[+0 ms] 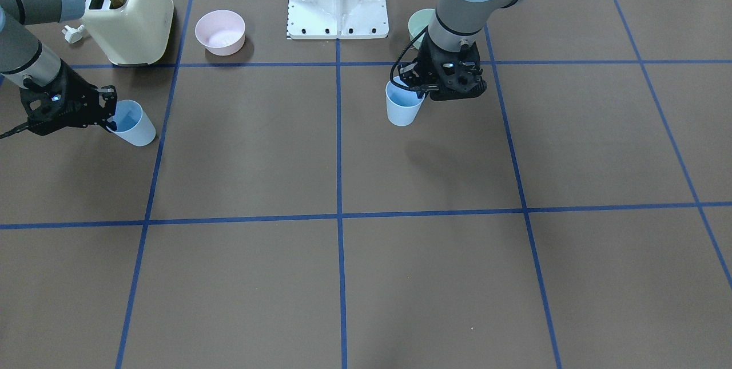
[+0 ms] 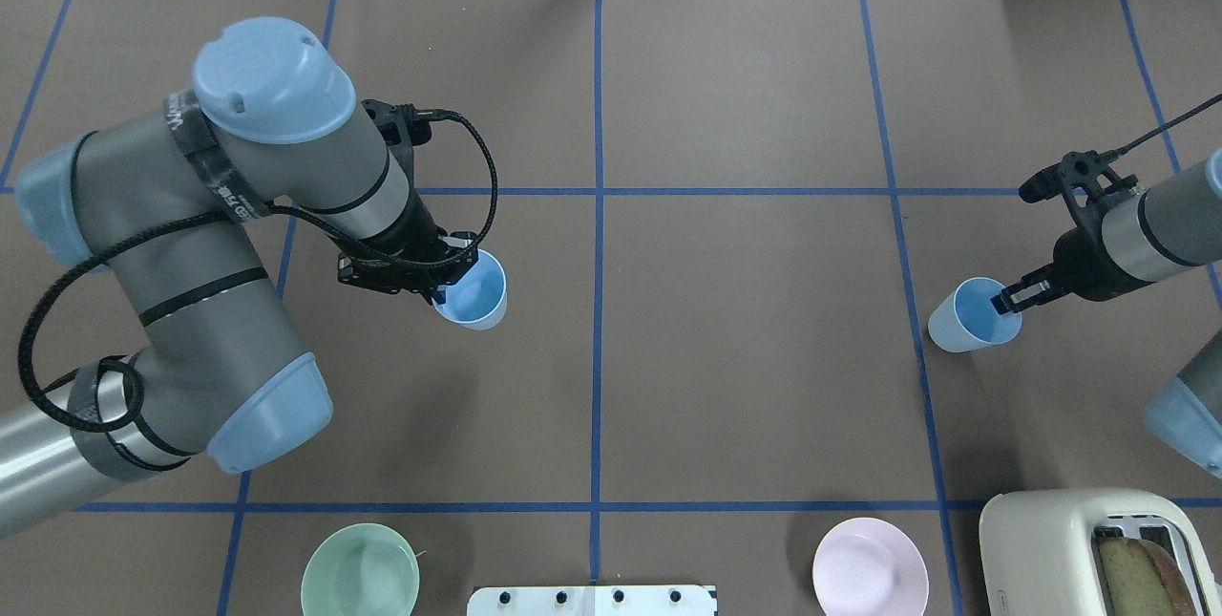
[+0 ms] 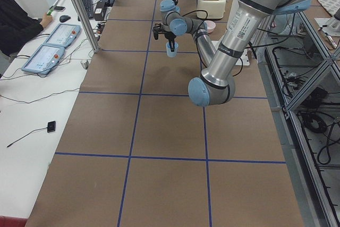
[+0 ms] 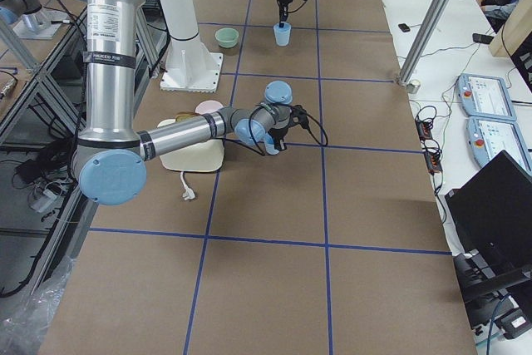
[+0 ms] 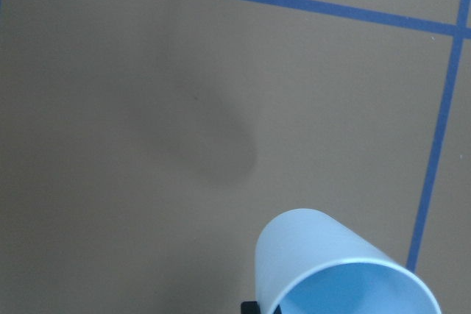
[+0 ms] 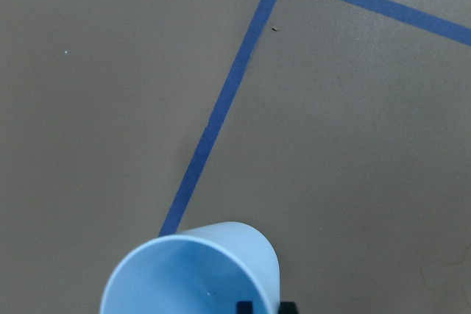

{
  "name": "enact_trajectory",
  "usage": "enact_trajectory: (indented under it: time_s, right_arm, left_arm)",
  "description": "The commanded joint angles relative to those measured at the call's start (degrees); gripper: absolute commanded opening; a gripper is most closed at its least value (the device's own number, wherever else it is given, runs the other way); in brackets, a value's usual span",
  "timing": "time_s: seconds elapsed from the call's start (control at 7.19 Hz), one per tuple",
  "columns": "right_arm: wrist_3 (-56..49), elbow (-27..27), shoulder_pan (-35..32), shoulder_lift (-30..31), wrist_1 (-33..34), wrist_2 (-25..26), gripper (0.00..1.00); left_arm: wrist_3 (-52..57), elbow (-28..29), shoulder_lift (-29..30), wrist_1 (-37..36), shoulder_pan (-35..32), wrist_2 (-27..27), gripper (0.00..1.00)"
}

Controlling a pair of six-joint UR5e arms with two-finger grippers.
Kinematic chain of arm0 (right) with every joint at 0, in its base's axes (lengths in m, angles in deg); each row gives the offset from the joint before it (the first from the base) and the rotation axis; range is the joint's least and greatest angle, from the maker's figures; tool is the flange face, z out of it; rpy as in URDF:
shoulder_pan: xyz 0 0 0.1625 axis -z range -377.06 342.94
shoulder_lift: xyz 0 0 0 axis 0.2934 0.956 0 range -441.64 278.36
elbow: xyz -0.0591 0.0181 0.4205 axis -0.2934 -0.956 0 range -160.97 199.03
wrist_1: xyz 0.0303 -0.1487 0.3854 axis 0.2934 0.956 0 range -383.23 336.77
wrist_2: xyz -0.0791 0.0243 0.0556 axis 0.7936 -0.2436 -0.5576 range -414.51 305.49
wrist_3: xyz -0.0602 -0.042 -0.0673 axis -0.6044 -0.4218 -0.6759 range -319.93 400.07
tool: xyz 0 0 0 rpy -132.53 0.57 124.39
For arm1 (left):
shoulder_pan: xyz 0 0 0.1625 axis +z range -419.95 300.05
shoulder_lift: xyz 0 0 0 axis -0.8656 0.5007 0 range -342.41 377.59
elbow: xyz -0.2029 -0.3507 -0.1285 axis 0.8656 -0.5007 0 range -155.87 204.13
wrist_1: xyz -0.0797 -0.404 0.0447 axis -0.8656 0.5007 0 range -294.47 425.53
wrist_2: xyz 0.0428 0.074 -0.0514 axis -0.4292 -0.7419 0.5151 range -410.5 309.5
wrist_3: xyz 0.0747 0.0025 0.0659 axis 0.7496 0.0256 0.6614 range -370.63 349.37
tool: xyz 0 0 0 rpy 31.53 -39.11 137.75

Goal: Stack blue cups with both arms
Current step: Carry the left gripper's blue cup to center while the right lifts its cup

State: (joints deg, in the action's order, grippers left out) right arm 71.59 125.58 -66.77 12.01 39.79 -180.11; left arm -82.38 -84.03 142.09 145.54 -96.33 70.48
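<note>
Two pale blue cups, one in each gripper. My left gripper [image 1: 413, 90] [image 2: 441, 289] is shut on the rim of one blue cup [image 1: 403, 107] [image 2: 473, 289] and holds it above the table; its shadow lies apart from it on the mat. That cup fills the lower right of the left wrist view [image 5: 331, 270]. My right gripper [image 1: 112, 123] [image 2: 1004, 301] is shut on the rim of the other blue cup [image 1: 135, 124] [image 2: 972, 315], one finger inside, the cup tilted. It shows at the bottom of the right wrist view [image 6: 195, 273]. The cups are far apart.
A cream toaster [image 1: 128, 14] with a slice of bread stands near my right arm, a white plug [image 1: 73, 33] beside it. A pink bowl [image 1: 220, 31] and a mint-green bowl [image 2: 361, 570] flank the white base stand [image 1: 337, 0]. Blue tape lines grid the brown mat.
</note>
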Motion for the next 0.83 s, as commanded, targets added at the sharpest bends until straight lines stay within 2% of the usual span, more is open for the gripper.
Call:
enact_trajectory:
  time_s: [0.0, 0.28, 0.42, 0.7]
  right_arm:
    - [-0.1, 0.1, -1.0, -0.1, 0.0, -0.2, 0.0]
    - [-0.1, 0.1, -4.0, -2.7, 0.9, -3.4, 0.0]
    - [-0.1, 0.2, -6.7, -5.3, 3.8, -5.9, 0.0]
    - [0.3, 1.1, -10.4, -14.6, 14.8, -9.5, 0.0]
  left_arm:
    - [-4.0, 5.4, 2.5, 6.0, 1.7, -1.0, 0.0]
    - [-5.9, 10.5, 6.1, 8.4, 4.0, -3.2, 0.0]
    - [-5.9, 12.0, 7.5, 8.8, 4.5, -3.3, 0.0]
    - [-5.9, 17.4, 8.6, 15.7, 4.8, -3.3, 0.0]
